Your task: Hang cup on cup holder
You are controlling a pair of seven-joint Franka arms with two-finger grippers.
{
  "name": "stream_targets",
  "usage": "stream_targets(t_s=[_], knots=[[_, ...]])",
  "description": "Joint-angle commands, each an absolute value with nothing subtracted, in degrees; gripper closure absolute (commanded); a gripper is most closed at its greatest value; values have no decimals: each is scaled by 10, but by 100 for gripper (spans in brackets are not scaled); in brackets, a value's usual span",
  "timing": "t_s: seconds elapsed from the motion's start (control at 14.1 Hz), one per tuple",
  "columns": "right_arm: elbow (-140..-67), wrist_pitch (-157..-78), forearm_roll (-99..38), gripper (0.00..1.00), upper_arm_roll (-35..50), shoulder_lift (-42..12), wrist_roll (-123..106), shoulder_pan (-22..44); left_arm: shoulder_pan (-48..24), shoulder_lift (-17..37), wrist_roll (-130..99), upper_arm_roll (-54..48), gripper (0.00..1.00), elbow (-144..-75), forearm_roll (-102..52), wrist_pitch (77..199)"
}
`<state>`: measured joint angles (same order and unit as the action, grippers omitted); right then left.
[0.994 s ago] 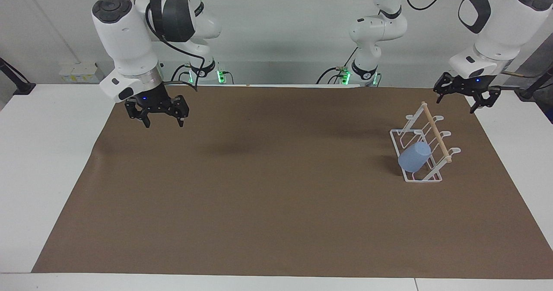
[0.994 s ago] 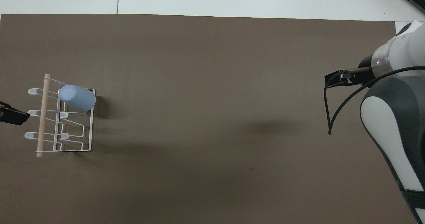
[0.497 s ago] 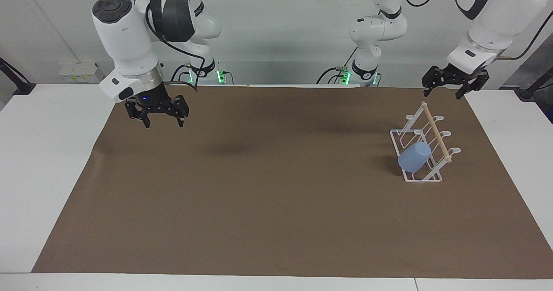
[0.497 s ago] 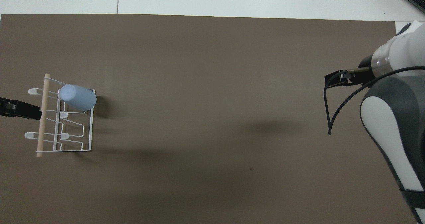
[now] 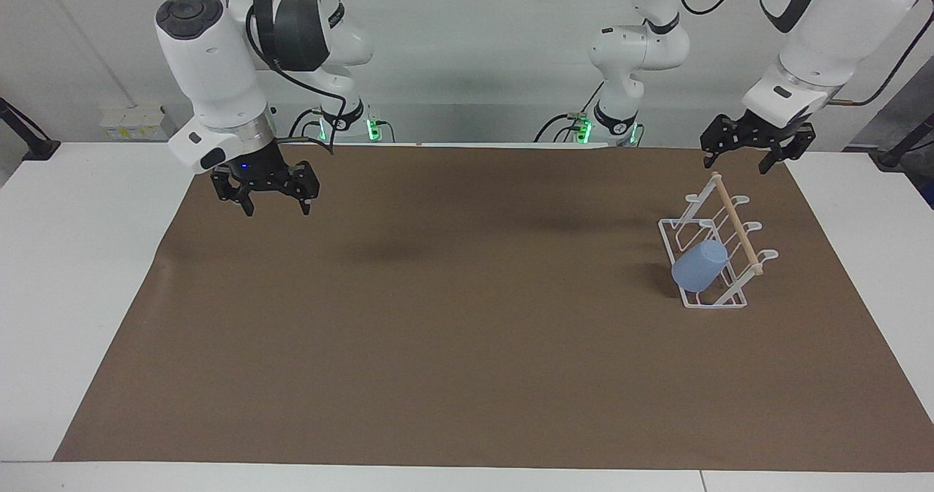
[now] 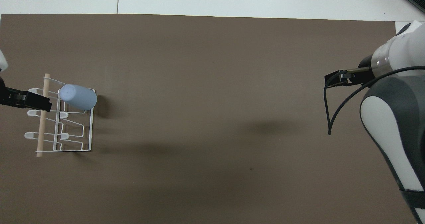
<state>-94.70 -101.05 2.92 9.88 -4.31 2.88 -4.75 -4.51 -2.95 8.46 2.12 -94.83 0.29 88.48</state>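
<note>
The light-blue cup (image 5: 699, 266) hangs mouth-down and tilted on a prong of the white wire cup holder (image 5: 737, 223), at the holder's end farthest from the robots. Both also show in the overhead view, the cup (image 6: 78, 97) on the holder (image 6: 41, 131). My left gripper (image 5: 735, 162) is open and empty, up in the air above the holder and apart from it. In the overhead view the left gripper (image 6: 46, 103) lies over the wooden dowel. My right gripper (image 5: 276, 206) is open and empty and waits in the air over the mat at the right arm's end, also seen from overhead (image 6: 335, 78).
A brown mat (image 5: 438, 317) covers most of the white table (image 5: 73, 273). The holder stands on the mat toward the left arm's end. A black cable (image 6: 328, 117) hangs from the right arm.
My left gripper has risen and swung from beside the holder, at the table's end, to above it. The cup, the holder and the right arm have not moved.
</note>
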Motion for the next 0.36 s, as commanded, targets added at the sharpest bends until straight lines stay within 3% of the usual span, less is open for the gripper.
stream_targets(t_s=[0.0, 0.28], knots=[[-957, -1015, 15, 0, 103, -36, 24, -55, -49, -18, 81, 40, 0, -923, -11, 876], [-957, -1015, 15, 0, 103, -36, 24, -55, -42, -17, 80, 39, 0, -906, -10, 867]])
